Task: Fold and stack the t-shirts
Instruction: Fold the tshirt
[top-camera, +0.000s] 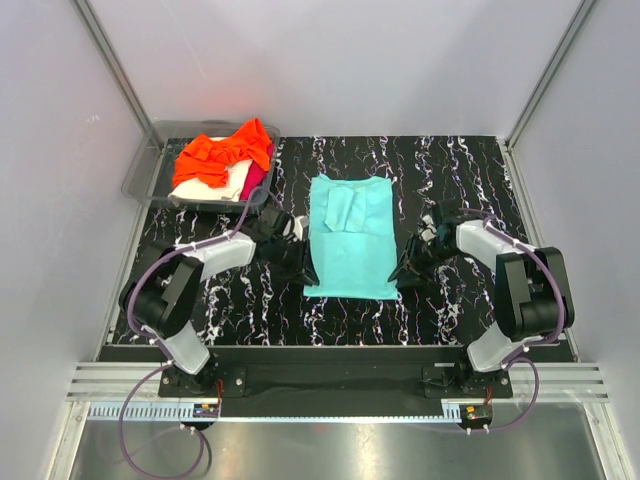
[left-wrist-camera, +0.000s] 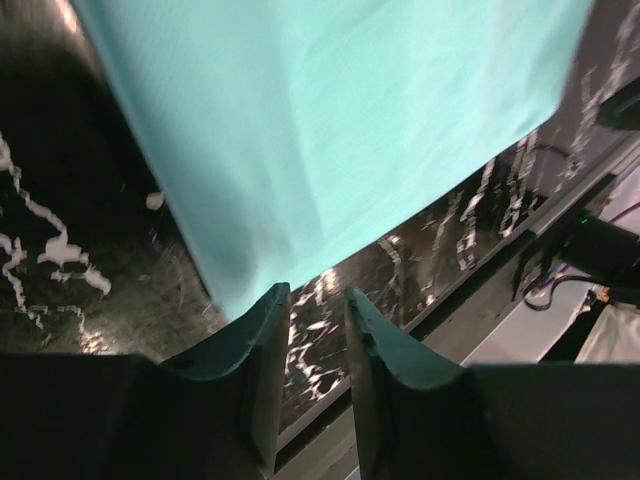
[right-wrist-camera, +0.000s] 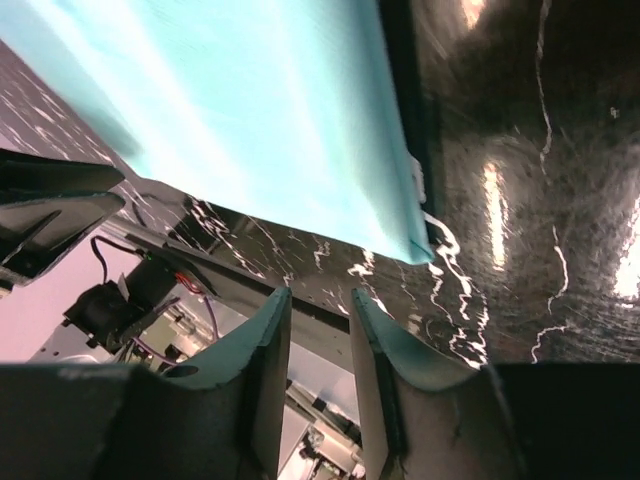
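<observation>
The turquoise-teal t-shirt (top-camera: 351, 235) lies flat on the black marbled table, folded into a long strip with its sleeves tucked in at the far end. My left gripper (top-camera: 298, 268) sits at the strip's near-left edge, jaws apart with nothing between them. In the left wrist view the left gripper (left-wrist-camera: 318, 300) is just off the cloth (left-wrist-camera: 330, 130). My right gripper (top-camera: 407, 272) sits at the near-right edge, jaws apart and empty. In the right wrist view the right gripper (right-wrist-camera: 320, 300) is just short of the cloth corner (right-wrist-camera: 400, 235).
A grey plastic tray (top-camera: 150, 178) at the back left holds the orange shirt (top-camera: 225, 152), the cream-white shirt (top-camera: 210, 186) and the magenta-red shirt (top-camera: 257, 176). White walls enclose the table on three sides. The table's front edge (top-camera: 330, 350) runs just before the arm bases.
</observation>
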